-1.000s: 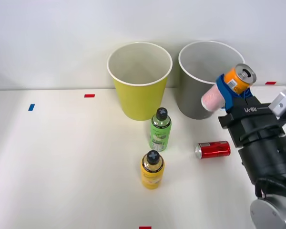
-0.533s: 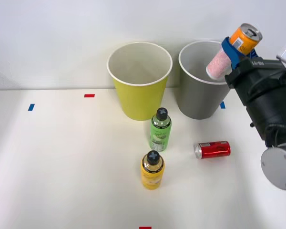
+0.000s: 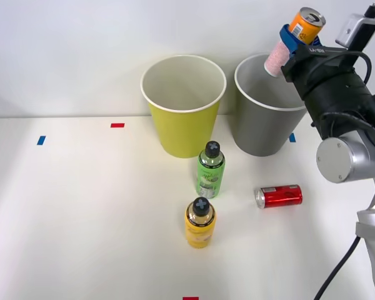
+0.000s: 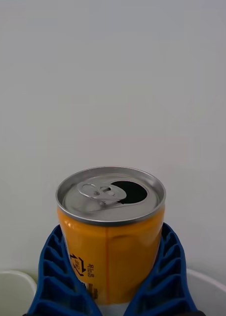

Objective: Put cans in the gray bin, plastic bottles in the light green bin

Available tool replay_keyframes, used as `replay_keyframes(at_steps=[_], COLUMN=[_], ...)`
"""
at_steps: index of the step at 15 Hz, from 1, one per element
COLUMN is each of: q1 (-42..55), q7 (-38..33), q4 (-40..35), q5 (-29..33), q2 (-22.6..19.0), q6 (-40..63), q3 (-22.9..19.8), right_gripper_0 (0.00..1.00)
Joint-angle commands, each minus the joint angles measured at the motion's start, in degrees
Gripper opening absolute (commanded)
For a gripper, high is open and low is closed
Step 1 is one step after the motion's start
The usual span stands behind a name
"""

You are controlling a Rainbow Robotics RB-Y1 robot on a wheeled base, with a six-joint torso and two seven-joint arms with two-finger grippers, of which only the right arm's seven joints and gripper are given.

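Gripping the orange and pink can, the right end effector hangs tilted above the gray bin. Wrist view reveals ribbed blue fingers clamped on its sides and an opened tab; front view shows the red can lying on the bench.

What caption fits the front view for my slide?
Right gripper holds the orange and pink can above the gray bin.

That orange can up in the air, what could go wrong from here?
The orange can is held tilted in the right pincer above the gray bin's far right rim. Let go now, it might strike the white rim and bounce out. Its tab is open, so leftover drink could spill. The red can lies on its side and may roll when grabbed.
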Motion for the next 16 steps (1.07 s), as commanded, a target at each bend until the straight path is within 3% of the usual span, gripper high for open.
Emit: replay_keyframes(at_steps=[1,5,6,8,9,11,16], q1=[-2.7,-3.2,-3.2,-3.1,-3.1,-3.2,-2.8], q7=[1.2,1.9,1.8,2.0,2.0,2.1,2.5], q4=[4.1,5.7,5.6,5.7,5.7,5.7,5.7], q5=[1.5,2.3,2.4,2.4,2.4,2.6,3.0], q2=[-0.7,-1.4,-1.4,-1.0,-1.0,-1.0,-1.5], q6=[0.0,-0.1,-0.1,-0.1,0.0,-0.1,-0.2], q3=[0.0,0.1,0.0,0.4,0.5,0.8,1.2], right_gripper_0=[0.00,0.03,0.12,0.46,0.70,0.85,0.88])
